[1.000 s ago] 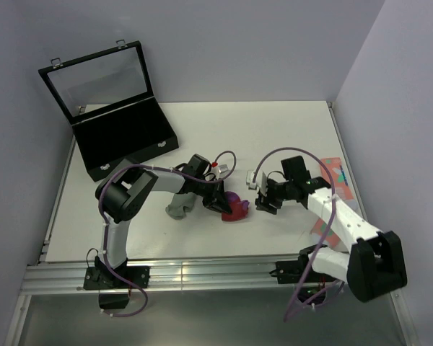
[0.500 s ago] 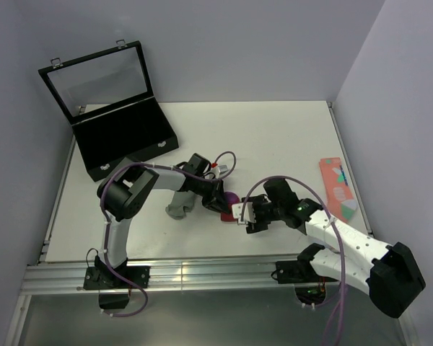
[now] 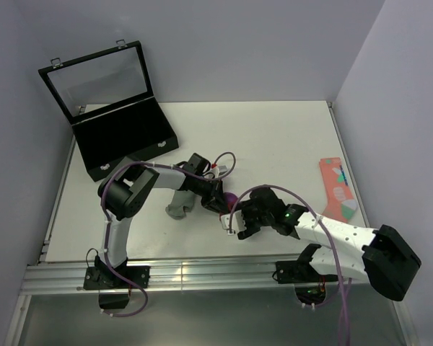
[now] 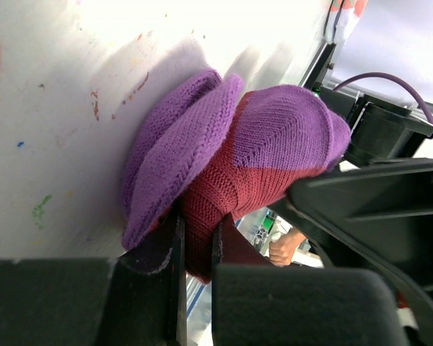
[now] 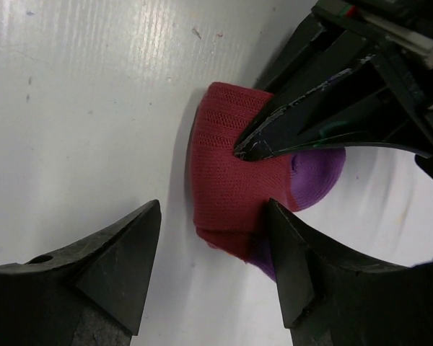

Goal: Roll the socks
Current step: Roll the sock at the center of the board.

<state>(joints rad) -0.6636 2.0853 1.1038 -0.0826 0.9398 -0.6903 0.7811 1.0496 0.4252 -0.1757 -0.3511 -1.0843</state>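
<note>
After moving the right gripper a little left and lower over the white table [image 3: 274,137] within the last second, now sits at centre front with the white-and-black right arm [image 3: 339,234] stretched low toward the middle. Leaves uncovered the flat salmon-pink sock with teal and white patches [image 3: 337,189], lying by the right edge and no part of this job. Keeps the left arm [image 3: 130,194] where it was, wrist angled in to the same spot. Shows no shift in the short plain grey ankle sock [image 3: 180,205], crumpled just left of the action and untouched.

Finds the long magenta-red knitted sock with purple heel [image 5: 227,187] bunched into a loose wad on the tabletop near the front, between both wrists. Holds that wad by a fold in the left gripper [image 4: 195,238], fingers squeezed nearly together on the fabric. Spreads the right gripper [image 5: 213,216] wider than a moment ago, jaws apart, 1 finger either side of the wad's red end, contact not clear.

Suggests a second grasp coming, probably to tuck the wad into a tighter roll. Counts 1 sock partly gathered, the other of the 2 not started.
</note>
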